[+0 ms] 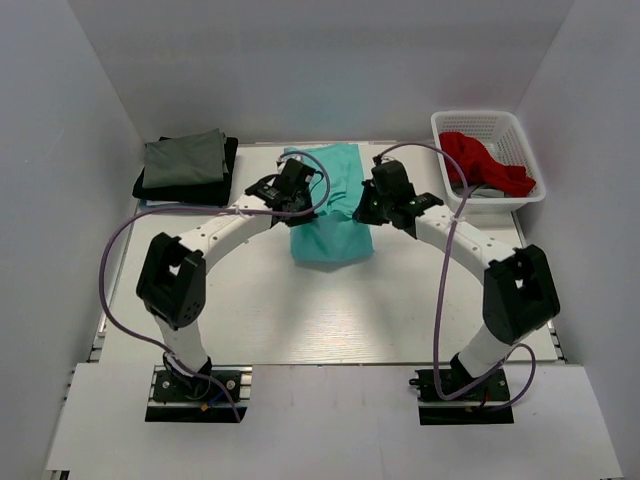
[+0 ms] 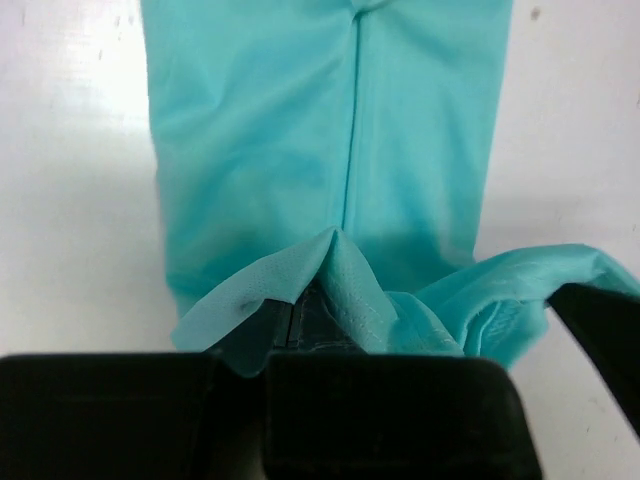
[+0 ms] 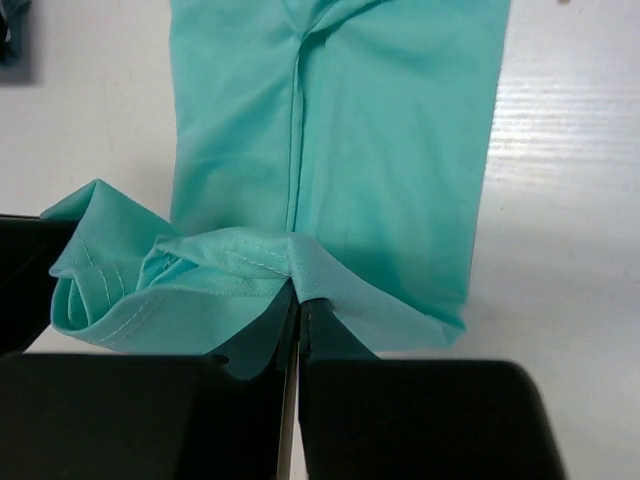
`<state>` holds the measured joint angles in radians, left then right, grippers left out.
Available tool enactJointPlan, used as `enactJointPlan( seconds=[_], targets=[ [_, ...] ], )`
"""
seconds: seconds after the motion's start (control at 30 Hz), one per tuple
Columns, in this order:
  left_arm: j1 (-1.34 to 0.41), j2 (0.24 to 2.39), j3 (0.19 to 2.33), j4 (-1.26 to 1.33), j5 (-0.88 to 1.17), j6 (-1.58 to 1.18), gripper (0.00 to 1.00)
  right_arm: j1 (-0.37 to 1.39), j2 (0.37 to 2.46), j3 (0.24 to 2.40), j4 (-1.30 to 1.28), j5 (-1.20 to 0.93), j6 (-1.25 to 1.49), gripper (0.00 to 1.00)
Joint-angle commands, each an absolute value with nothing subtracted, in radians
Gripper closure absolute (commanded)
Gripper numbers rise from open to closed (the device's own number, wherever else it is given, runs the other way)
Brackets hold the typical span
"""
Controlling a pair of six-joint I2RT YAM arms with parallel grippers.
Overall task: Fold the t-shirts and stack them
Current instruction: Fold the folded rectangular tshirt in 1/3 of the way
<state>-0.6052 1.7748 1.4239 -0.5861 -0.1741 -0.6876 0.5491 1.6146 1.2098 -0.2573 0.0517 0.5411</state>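
Teal shirt (image 1: 330,240) lies at centre of table (image 1: 250,320), narrowed to a long strip. Left gripper (image 2: 298,312) and right gripper (image 3: 298,300) each clamped on a lifted edge of it; cross fold judged in progress. Stack (image 1: 186,168) at far left: grey-green over black. Red shirt (image 1: 487,160) sits crumpled in basket (image 1: 480,120), fold outstanding

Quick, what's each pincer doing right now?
Left pincer: shut on the teal shirt.
Right pincer: shut on the teal shirt.
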Motion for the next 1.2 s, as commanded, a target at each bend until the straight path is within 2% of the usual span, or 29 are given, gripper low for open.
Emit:
enactJointPlan(
  seconds=[0.0, 0.47, 0.97, 1.0, 1.07, 1.1, 1.13, 1.17],
  targets=[
    [-0.575, 1.828, 1.517, -0.581, -0.204, -0.649, 1.00, 0.526, 1.657, 1.296, -0.232, 0.087, 0.505, 1.00],
    [-0.499, 1.974, 1.611, -0.513, -0.207, -0.609, 1.00, 0.437, 1.894, 1.474, -0.164, -0.060, 0.457, 1.00],
    [-0.469, 2.114, 1.644, -0.364, -0.233, -0.563, 1.00, 0.402, 2.098, 1.562, -0.035, -0.072, 0.489, 1.00],
    [-0.460, 2.114, 1.669, -0.374, -0.233, -0.563, 0.96, 0.399, 2.097, 1.568, -0.037, -0.071, 0.494, 1.00],
    [-0.460, 2.129, 1.699, -0.403, -0.258, -0.563, 0.73, 0.391, 2.112, 1.577, -0.046, -0.084, 0.508, 0.72],
    [-0.460, 2.138, 1.700, -0.414, -0.258, -0.563, 0.59, 0.390, 2.114, 1.588, -0.052, -0.087, 0.506, 0.56],
    [-0.450, 2.138, 1.713, -0.429, -0.274, -0.563, 0.17, 0.387, 2.117, 1.589, -0.057, -0.097, 0.511, 0.44],
    [-0.449, 2.138, 1.724, -0.430, -0.287, -0.554, 0.00, 0.385, 2.115, 1.592, -0.055, -0.101, 0.506, 0.39]
  ],
)
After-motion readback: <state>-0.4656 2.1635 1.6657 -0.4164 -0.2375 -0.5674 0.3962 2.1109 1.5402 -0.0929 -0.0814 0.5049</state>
